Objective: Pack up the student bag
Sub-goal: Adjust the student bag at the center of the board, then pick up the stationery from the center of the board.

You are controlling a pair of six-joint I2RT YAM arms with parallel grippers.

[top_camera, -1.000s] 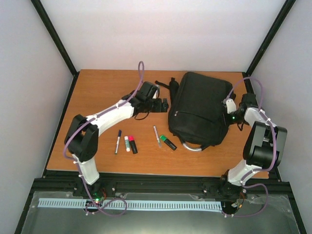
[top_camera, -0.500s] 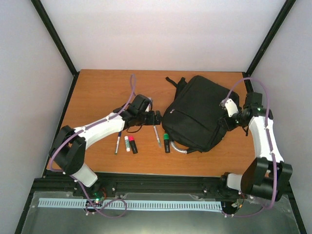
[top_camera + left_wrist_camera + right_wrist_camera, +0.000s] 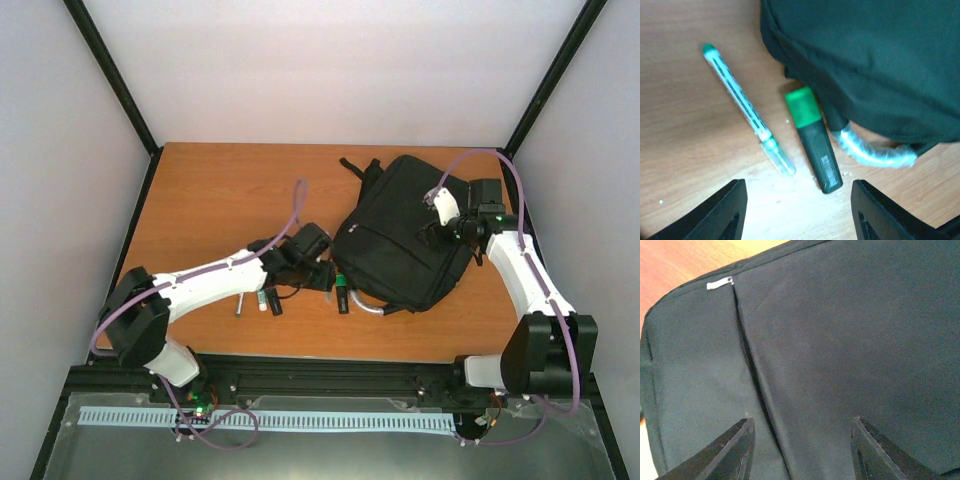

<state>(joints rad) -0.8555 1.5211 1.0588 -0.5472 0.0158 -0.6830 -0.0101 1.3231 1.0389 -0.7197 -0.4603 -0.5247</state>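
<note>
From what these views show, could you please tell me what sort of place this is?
Probably a robot test cell: a wooden table walled by plain white panels in a black frame, with the left arm and right arm mounted at its near edge.

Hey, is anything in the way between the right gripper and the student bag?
Nothing visible. The right gripper hangs open just over the student bag, facing only bare black fabric and its zip seam.

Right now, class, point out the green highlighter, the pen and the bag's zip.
green highlighter [image 3: 803, 107]: left wrist view, on its green cap.
pen [image 3: 741, 100]: left wrist view, mid-barrel.
zip [image 3: 754, 375]: right wrist view, on its teeth.
</note>
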